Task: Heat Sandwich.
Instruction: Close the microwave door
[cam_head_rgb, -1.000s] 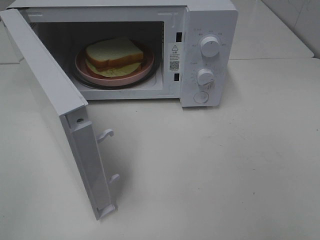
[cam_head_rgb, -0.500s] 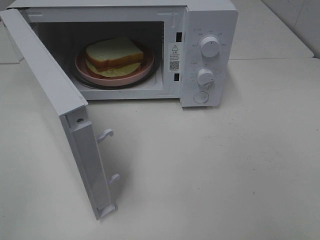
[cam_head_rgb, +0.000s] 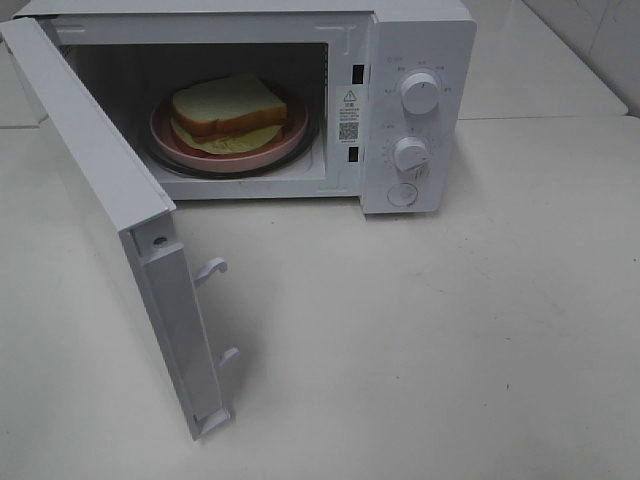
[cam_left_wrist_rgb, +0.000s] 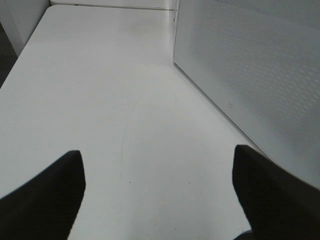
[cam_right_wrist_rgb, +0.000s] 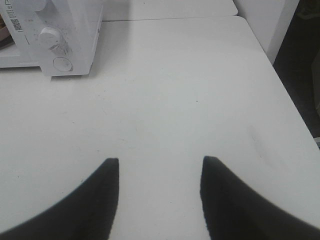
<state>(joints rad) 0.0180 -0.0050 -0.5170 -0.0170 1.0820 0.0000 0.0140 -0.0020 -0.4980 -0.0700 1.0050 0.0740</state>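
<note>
High view: I log the sandwich (cam_head_rgb: 228, 108) on the pink plate (cam_head_rgb: 250, 161) inside the white microwave (cam_head_rgb: 420, 45), door (cam_head_rgb: 95, 170) swung open leftward.
Left wrist: left gripper (cam_left_wrist_rgb: 156, 152), jaws wide apart, over the table (cam_left_wrist_rgb: 100, 75).
Right wrist: right gripper (cam_right_wrist_rgb: 160, 160), jaws apart, nothing between them.

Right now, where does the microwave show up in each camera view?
Exterior high: microwave at top centre, door swung open toward the left.
Left wrist: only a perforated white panel at one edge, probably that door.
Right wrist: its knob panel in one corner.
Shared landmark: the white table, in all three.
</note>
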